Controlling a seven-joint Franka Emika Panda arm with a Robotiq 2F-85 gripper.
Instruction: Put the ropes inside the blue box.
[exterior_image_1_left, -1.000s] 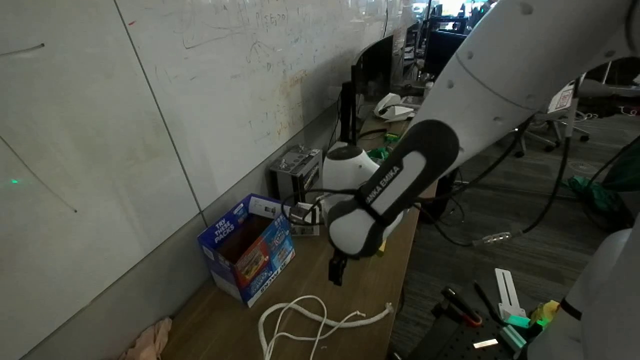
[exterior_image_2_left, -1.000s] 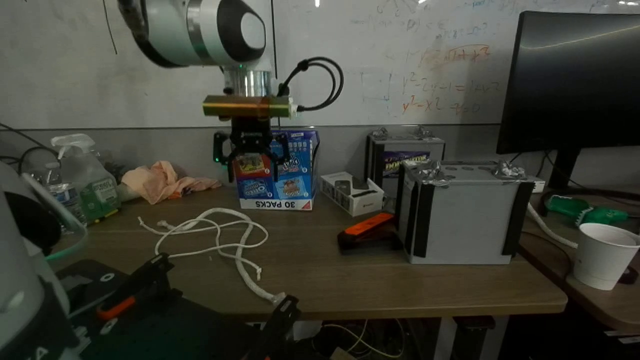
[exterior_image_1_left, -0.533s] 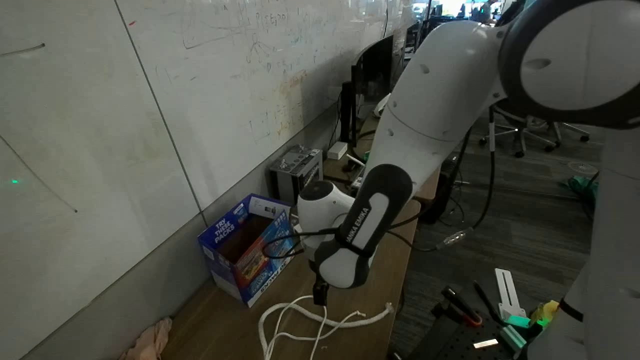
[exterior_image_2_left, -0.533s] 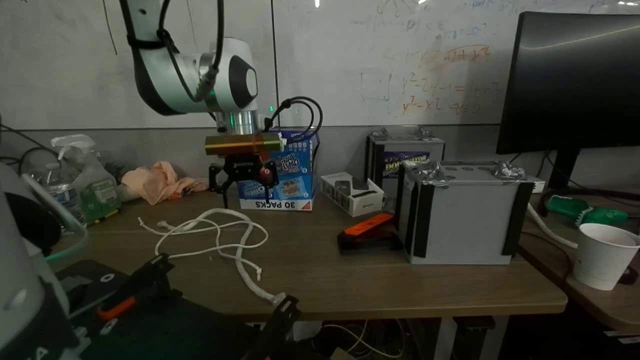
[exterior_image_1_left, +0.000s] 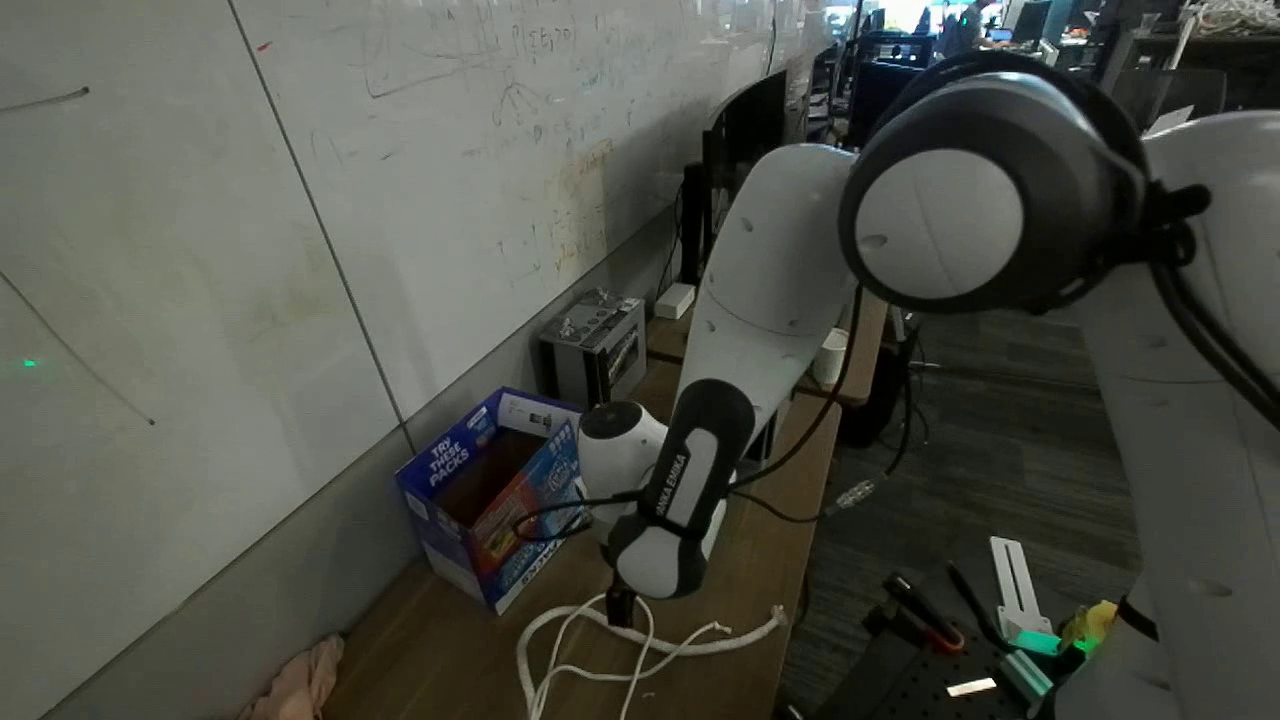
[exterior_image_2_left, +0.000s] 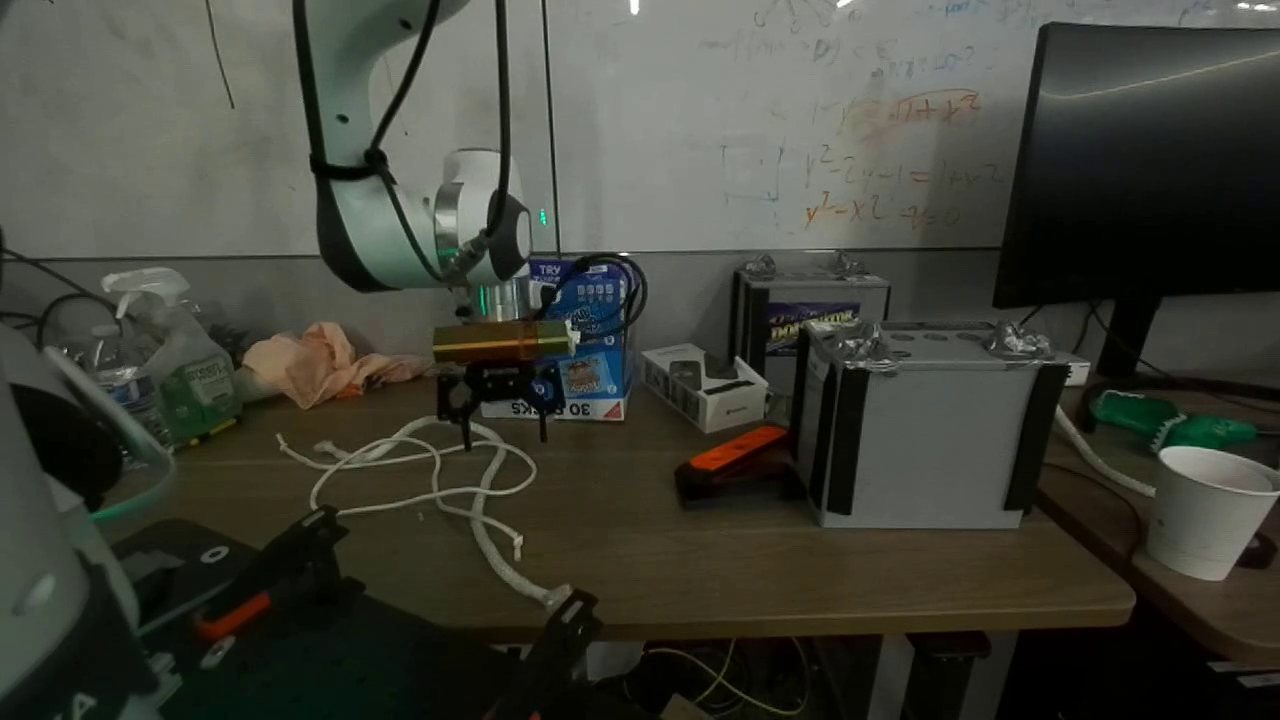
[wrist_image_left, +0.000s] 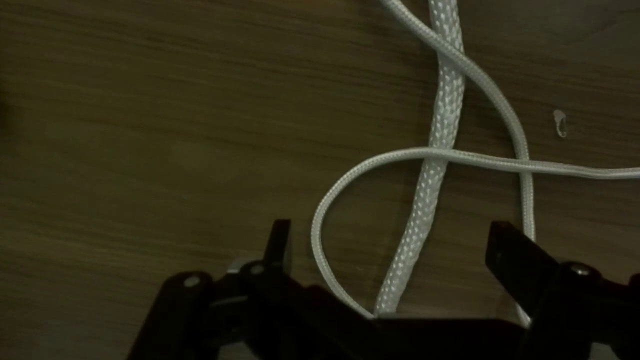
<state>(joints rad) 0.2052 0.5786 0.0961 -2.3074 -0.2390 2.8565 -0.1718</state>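
Looping on wood-grain table (exterior_image_2_left: 760, 570): braided ropes (wrist_image_left: 430, 175), thick and thin; gripper (exterior_image_2_left: 505, 443) above, spread wide, empty; open-topped box (exterior_image_1_left: 545, 480) near.

Caller: What stands around the nearer grey case (exterior_image_2_left: 930, 450) on the wooden table (exterior_image_2_left: 760, 585)?

Me: In an exterior view I see a dark monitor (exterior_image_2_left: 1150, 165) at its one o'clock and a white cup (exterior_image_2_left: 1208, 515) between three and four. Toward nine lie an orange-and-black object (exterior_image_2_left: 735, 456) and a small white box (exterior_image_2_left: 728, 405). A second grey case (exterior_image_2_left: 812, 285) sits between ten and eleven; a scribbled whiteboard (exterior_image_2_left: 850, 120) is at twelve.

Caller: And farther out toward nine?

Me: A crumpled peach cloth (exterior_image_2_left: 320, 368), then, at the cloth's nine, a spray bottle (exterior_image_2_left: 192, 375) and a clear bottle (exterior_image_2_left: 128, 388). In the wrist view I find a tiny pale scrap (wrist_image_left: 560, 123), between two and three o'clock from the middle.
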